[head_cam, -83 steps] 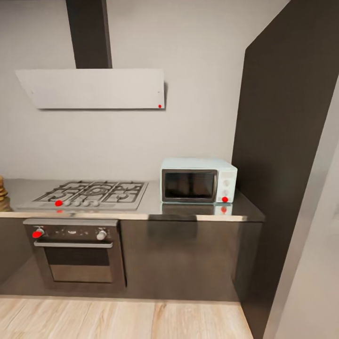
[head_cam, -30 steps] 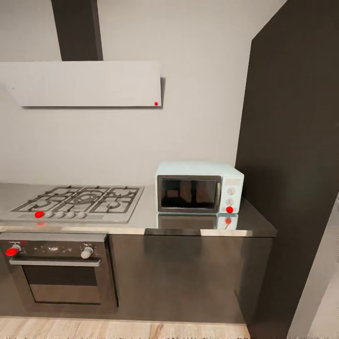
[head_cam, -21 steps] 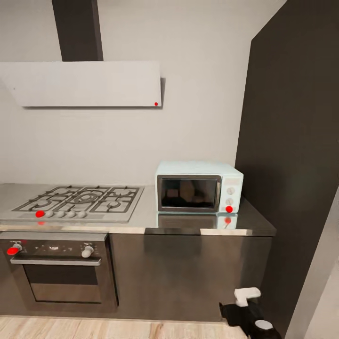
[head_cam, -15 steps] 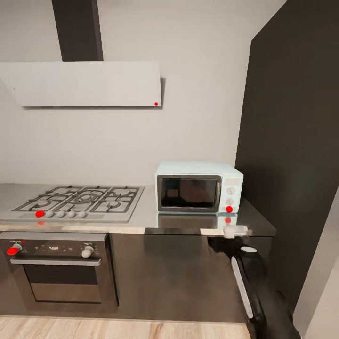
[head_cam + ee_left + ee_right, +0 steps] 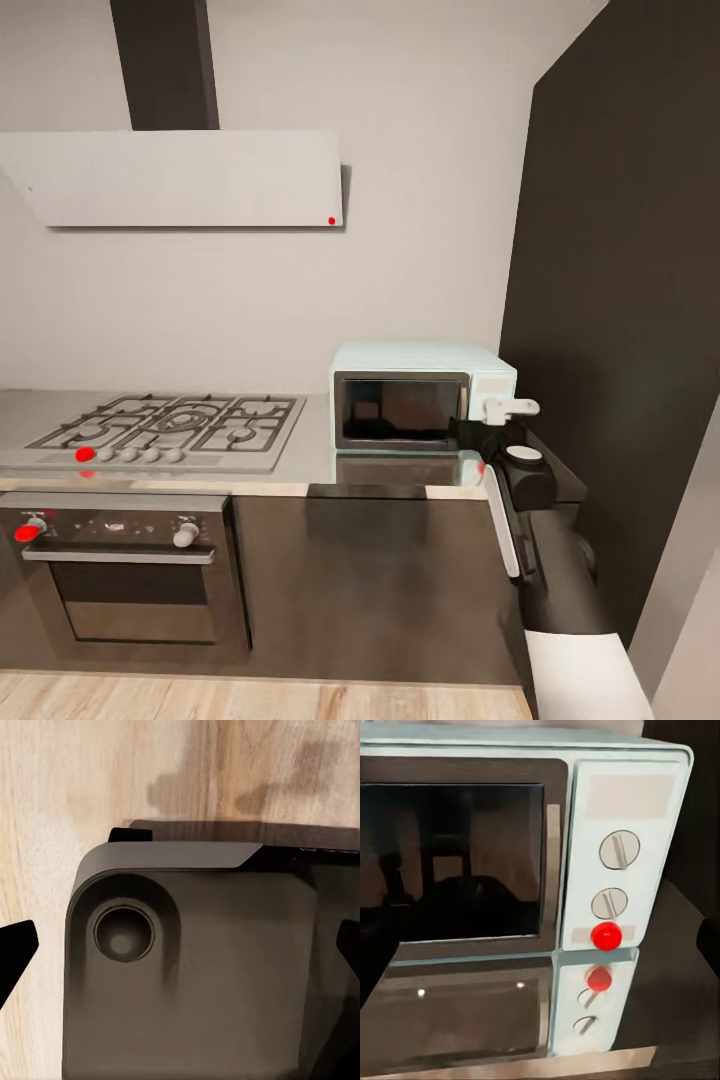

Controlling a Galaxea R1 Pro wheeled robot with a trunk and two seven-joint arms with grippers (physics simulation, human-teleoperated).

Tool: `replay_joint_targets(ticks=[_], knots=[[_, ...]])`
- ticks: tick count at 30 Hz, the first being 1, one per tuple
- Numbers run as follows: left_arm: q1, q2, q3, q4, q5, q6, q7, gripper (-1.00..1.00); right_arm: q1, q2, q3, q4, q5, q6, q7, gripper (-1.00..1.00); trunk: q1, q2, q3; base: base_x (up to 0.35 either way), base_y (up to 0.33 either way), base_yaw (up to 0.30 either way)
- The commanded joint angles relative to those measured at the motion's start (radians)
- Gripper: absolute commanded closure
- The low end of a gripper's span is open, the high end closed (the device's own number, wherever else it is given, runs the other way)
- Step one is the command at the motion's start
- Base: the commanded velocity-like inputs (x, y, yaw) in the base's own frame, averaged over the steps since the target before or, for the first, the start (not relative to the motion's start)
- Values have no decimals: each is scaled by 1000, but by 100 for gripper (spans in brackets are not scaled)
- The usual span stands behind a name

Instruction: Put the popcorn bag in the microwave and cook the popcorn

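The pale mint-blue microwave [image 5: 405,393] stands on the steel countertop [image 5: 310,468] at its right end, with its dark glass door [image 5: 454,855] shut. Close up, its two round knobs [image 5: 619,849] and red dot [image 5: 606,936] show on the panel. My right gripper [image 5: 497,415] is raised in front of that control panel, a white fingertip [image 5: 512,407] level with the knobs, and looks open and empty. My left gripper [image 5: 180,949] hangs low with its black tips wide apart, open, over the robot's dark base [image 5: 195,967]. The popcorn bag is out of view.
A gas hob [image 5: 170,425] lies left of the microwave, with a steel oven [image 5: 120,570] below it and a white hood [image 5: 180,178] above. A tall dark cabinet [image 5: 620,300] walls off the counter's right end. Wood floor [image 5: 67,787] lies below.
My right arm has risen from the bottom of the head view up to the microwave's control panel. Before that, the camera came closer to the counter.
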Motion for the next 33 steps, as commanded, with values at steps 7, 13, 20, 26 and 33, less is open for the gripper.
replay_joint_targets(ticks=[7,13,20,26,33], knots=[[0,1,1,0,7,-1,-1,-100,-1,-1,-2,18,-3,-6,0,-100,0,-1,-1,24,0,0],[0,1,1,1,7,-1,-1,-100,0,-5,-4,27,-5,-4,7,-100,0,-1,-1,270,0,0],[0,1,0,1,7,-1,-1,-100,1,-6,-5,94,-6,-4,10,-100,0,-1,-1,262,0,0],[0,1,0,0,6,-1,-1,-100,1,-17,-6,108,-5,-4,29,-100,0,-1,-1,99,0,0],[0,1,1,0,7,-1,-1,-100,1,-18,-20,110,-25,-3,96,-100,0,-1,-1,4,0,0]])
